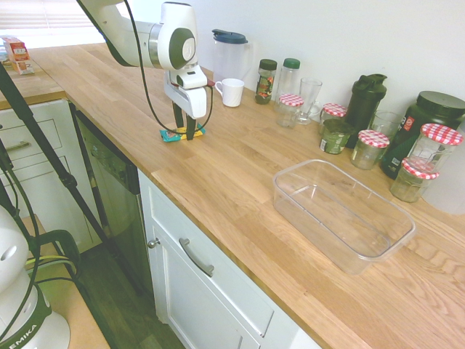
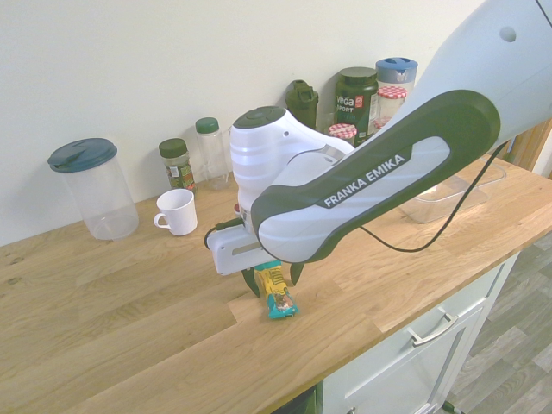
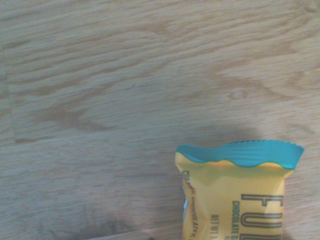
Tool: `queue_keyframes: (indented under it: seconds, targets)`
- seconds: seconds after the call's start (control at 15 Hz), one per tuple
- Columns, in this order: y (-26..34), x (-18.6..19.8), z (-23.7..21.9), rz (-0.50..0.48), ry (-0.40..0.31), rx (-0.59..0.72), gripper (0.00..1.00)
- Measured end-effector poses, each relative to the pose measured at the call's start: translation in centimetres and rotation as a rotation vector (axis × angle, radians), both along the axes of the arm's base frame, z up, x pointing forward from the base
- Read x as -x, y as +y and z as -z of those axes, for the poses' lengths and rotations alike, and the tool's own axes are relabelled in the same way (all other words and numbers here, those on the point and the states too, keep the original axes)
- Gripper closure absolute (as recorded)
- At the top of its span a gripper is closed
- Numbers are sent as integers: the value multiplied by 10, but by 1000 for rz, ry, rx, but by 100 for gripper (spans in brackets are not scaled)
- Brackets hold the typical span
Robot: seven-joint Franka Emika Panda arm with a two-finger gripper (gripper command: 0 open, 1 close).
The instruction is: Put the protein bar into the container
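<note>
Claw open astride the yellow bar, clear tub still unfilled on the wood

Your gripper [image 1: 186, 134] is open, pointing down, with its dark fingers parted on either side of the protein bar [image 2: 278, 291]. No firm pinch on the wrapper shows. The bar lies flat on the wooden counter [image 1: 240, 163], outside the container [image 1: 341, 218]. It's a small rectangular pack: yellow film, teal ends, slightly puffed and creased. In your wrist view one teal end has a zigzag-cut edge and a wavy border into the yellow, with dark print running sideways; that view is soft.

Your container is clear, thin-walled plastic, rectangular with rounded corners and a flared rim. It sits well apart from the bar, open side up. The counter is smooth striped wood, with pale and darker grain.

Toward the wall you've got a smooth white mug [image 1: 230, 92] with a curved handle, a cloudy plastic pitcher [image 2: 105, 194] with a dark blue lid, and a green-lidded clear jar [image 2: 211, 155] beside a dark-lidded jar with a label [image 1: 266, 81]. Further along: a dark ribbed-looking shaker bottle [image 1: 363, 105], a broad dark green tub [image 1: 421, 127], and squat glass jars [image 1: 370, 150] with red-checked lids near the container.
</note>
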State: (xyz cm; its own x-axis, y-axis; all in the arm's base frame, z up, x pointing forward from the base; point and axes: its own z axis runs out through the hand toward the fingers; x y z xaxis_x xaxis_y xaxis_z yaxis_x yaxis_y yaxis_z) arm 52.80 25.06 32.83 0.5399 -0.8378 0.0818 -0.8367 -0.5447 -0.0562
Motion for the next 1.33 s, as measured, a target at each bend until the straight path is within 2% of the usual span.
queue_keyframes:
  seconds: [0.53, 0.73, 0.87, 1.07, 1.2, 1.33]
  targets:
    - [-5, -3, -2, -6, 7, -9, 100]
    - [-31, -9, -37, 6, -3, -54, 100]
    - [-79, -11, -104, 27, -41, -95, 100]
    - [-188, 1, -193, 92, -104, -134, 100]
    - [-266, 6, -210, 147, -121, -167, 100]
    - [-337, 11, -200, 212, -108, -206, 100]
